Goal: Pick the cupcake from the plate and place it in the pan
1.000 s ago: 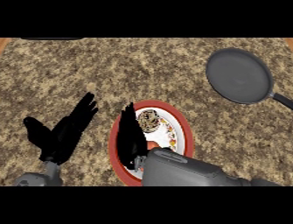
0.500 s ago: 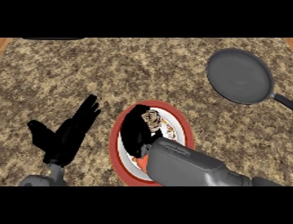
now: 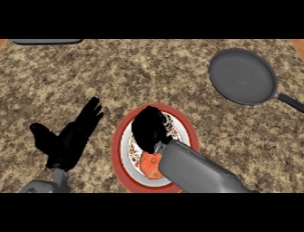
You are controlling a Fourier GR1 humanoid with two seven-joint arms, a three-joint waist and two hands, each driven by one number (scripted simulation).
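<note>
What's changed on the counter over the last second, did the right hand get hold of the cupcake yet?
The right hand has moved further over the plate and now covers the cupcake, which showed beside its fingers a second ago. Whether it has taken hold cannot be seen. The left hand drifted slightly and rests open on the counter. The plate and the pan have not moved.

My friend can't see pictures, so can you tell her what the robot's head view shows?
The robot's right hand reaches down over a red-rimmed plate and hides the cupcake there. Its left hand rests open on the speckled counter left of the plate, and a dark pan sits at the upper right with nothing in it.
</note>
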